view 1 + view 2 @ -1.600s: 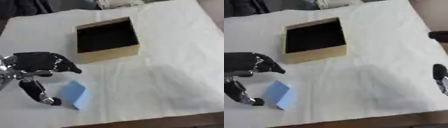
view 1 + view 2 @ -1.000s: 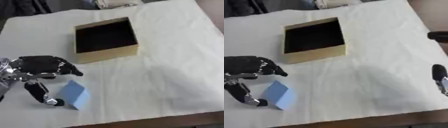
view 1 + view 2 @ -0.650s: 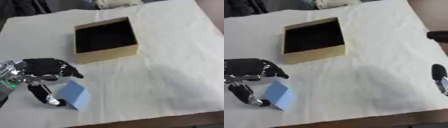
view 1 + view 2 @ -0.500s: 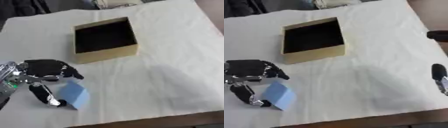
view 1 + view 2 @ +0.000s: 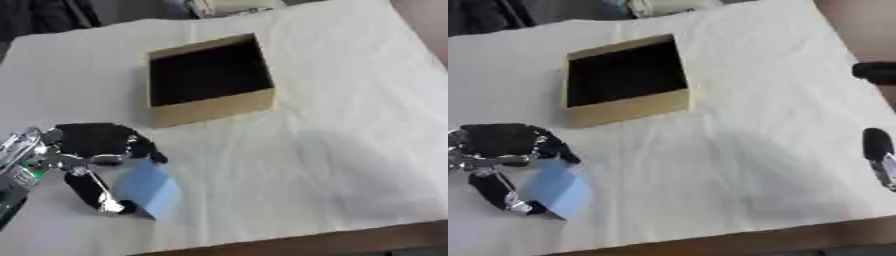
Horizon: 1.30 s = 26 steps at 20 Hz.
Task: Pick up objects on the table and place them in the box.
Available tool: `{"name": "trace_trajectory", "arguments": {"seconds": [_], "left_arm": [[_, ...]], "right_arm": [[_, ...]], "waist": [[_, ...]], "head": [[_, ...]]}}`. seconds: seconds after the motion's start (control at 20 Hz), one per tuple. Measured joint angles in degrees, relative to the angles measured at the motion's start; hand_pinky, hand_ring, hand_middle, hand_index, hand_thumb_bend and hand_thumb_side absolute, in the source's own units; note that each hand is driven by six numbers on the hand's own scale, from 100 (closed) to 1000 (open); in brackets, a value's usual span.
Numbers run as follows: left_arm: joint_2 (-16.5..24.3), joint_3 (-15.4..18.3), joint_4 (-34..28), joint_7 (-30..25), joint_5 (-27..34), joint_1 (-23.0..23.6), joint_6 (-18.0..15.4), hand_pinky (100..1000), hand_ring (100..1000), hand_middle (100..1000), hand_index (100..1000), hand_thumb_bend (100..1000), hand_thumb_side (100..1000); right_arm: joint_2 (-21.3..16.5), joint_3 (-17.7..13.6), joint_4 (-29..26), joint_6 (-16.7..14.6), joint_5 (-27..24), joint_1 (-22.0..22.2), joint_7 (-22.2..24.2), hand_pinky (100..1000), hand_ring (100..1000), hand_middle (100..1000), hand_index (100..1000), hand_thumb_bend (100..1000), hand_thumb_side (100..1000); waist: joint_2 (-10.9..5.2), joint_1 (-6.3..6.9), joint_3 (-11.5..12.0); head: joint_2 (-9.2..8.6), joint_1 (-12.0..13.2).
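Left robot hand (image 5: 92,145) pinches the blue block (image 5: 147,189) at the table's (image 5: 350,125) near-left corner; block appears light, rigid, best gripped across flat faces. Right robot hand (image 5: 878,150) state indeterminate.

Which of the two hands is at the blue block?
The left hand, at the lower left: its fingers and thumb close around the blue block. The right hand shows only at the right edge.

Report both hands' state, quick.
Left hand: closing around the blue block, thumb and fingers on either side.
Right hand: at the right edge, only partly visible; cannot tell.
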Motion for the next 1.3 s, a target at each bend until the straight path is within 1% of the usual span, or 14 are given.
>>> {"name": "trace_trajectory", "arguments": {"seconds": [0.1,0.2,0.35,0.4,0.6,0.85,1.0,1.1,1.2,1.3], "left_arm": [[0.0,0.1,0.1,0.45,-0.06,0.01,-0.45,718,573,499,764,208,388],[-0.01,0.25,0.32,0.82,0.04,0.07,-0.82,688,515,423,695,150,382],[-0.01,0.48,0.52,1.34,0.76,0.38,-1.34,667,465,327,607,112,384],[-0.01,0.64,0.54,1.49,1.09,0.53,-1.49,666,462,316,595,108,386],[0.23,1.63,-0.49,1.86,2.75,1.37,-1.86,669,464,314,596,104,387],[2.94,4.72,-5.16,2.79,6.11,1.84,-1.09,676,469,317,602,100,394],[4.79,6.95,-7.34,3.8,8.36,1.83,0.37,674,471,317,610,107,405],[5.65,8.19,-7.57,4.85,9.94,1.59,1.64,673,471,315,611,104,408],[5.89,9.46,-6.9,5.95,11.46,0.39,3.04,673,472,312,613,106,409],[5.89,10.7,-5.37,7.0,13.05,-1.82,4.35,674,477,318,620,112,411]], "right_arm": [[0.07,0.0,0.0,0.05,-0.04,0.0,0.05,862,865,791,874,100,421],[0.08,0.0,0.0,0.1,-0.07,0.0,0.1,862,865,791,873,100,420],[0.25,0.0,0.0,0.19,-0.16,-0.02,0.19,862,865,791,873,100,421],[0.34,0.0,0.0,0.2,-0.18,-0.02,0.2,862,865,790,872,100,421],[0.39,-0.02,0.0,0.21,-0.2,-0.02,0.22,862,865,790,872,100,421],[0.39,-0.01,0.0,0.24,-0.22,-0.01,0.26,862,865,790,872,100,420],[0.39,0.04,0.0,0.18,-0.25,0.01,0.48,862,865,790,871,100,420],[0.39,0.3,0.0,0.12,-0.35,0.02,0.7,862,865,790,871,100,419],[0.39,0.56,0.0,0.07,-0.57,0.03,0.97,862,865,789,871,100,418],[0.39,0.9,0.0,0.05,-0.81,0.03,1.34,862,865,789,870,100,418]], "waist": [[0.02,0.0,0.0],[0.06,0.0,0.0],[0.07,0.0,-0.07],[0.09,0.0,-0.12],[0.1,0.0,-0.23],[0.1,0.03,-0.36],[-0.07,0.06,-0.81],[-0.19,0.07,-1.13],[-0.39,0.07,-1.43],[-0.58,0.07,-1.87]], "head": [[0.0,-0.04],[0.0,-0.05],[0.0,-0.12],[0.0,-0.17],[-0.01,-0.46],[-0.02,-0.66],[-0.02,-0.79],[-0.02,-0.86],[-0.03,-0.97],[-0.04,-0.97]]}}
